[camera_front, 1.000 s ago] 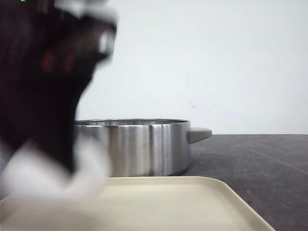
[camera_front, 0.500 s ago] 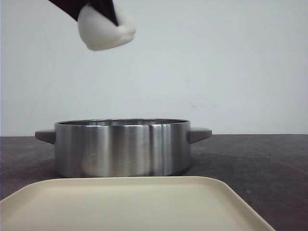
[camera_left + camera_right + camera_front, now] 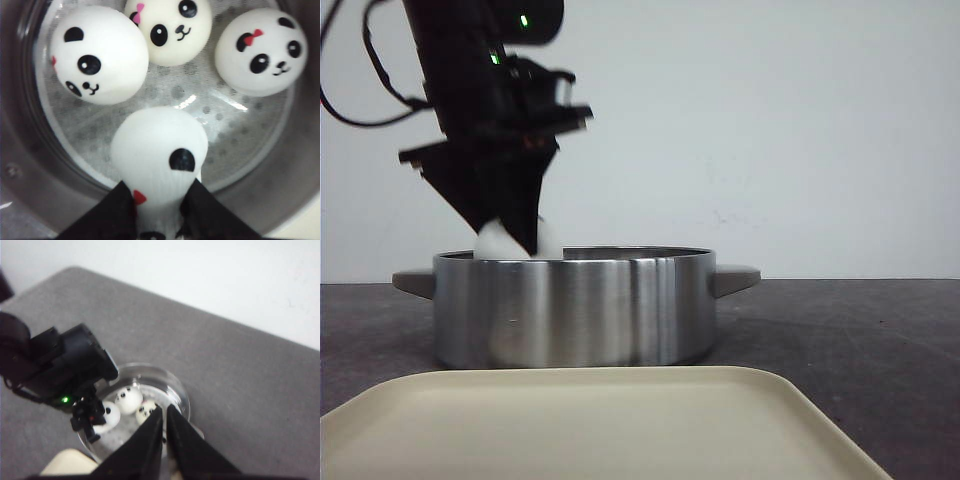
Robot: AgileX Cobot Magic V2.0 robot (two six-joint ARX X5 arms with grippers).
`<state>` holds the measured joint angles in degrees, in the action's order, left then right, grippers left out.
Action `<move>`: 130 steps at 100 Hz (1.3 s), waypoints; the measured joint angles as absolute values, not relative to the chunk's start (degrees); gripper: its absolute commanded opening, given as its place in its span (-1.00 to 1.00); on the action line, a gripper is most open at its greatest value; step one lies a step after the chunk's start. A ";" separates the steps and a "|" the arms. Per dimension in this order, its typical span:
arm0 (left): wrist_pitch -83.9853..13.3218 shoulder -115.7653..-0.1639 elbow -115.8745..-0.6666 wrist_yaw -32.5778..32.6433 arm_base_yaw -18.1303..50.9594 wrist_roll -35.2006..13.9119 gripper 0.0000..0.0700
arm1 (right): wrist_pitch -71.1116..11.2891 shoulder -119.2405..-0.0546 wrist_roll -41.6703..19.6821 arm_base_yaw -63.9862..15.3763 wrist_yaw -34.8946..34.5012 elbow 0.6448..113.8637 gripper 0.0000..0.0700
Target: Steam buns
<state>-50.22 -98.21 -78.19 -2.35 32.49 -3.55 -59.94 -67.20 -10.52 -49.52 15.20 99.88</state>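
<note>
Left gripper (image 3: pixel 159 210) is clamped on the fourth bun (image 3: pixel 159 152), holding it just above the perforated steamer plate (image 3: pixel 235 135) inside the steel pot (image 3: pixel 575 305). In the front view this bun shows only as a white cap at the pot rim, under the left arm.

Three other buns lie on the steamer plate already: one (image 3: pixel 97 55), a second (image 3: pixel 170 27) with a pink bow, a third (image 3: pixel 262 50) with a red bow. None touches the held bun.

Right gripper (image 3: pixel 165 432) hovers well above the pot, fingers nearly together, nothing between them.

Cream tray (image 3: pixel 610 425) sits in front of the pot, with no buns visible on it.

Judgement: loading is almost complete. Left to do: set down and release the last bun. No lid is in view.
</note>
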 measured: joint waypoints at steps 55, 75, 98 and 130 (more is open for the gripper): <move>-51.07 -100.68 -78.19 -2.33 32.53 -3.29 0.37 | -64.07 -67.20 -12.45 -49.52 15.22 99.88 -0.98; -51.53 -99.90 -78.46 -2.44 32.53 -3.31 0.38 | -64.12 -67.20 -12.32 -49.52 15.33 99.79 -0.98; -49.58 -90.19 -78.94 -2.44 32.53 -3.66 0.46 | -64.66 -67.20 -11.94 -49.50 17.87 97.91 -0.98; -46.24 -70.17 -79.02 -0.64 34.52 -10.04 -1.00 | -51.66 -65.28 -11.79 -50.33 18.26 86.89 -0.98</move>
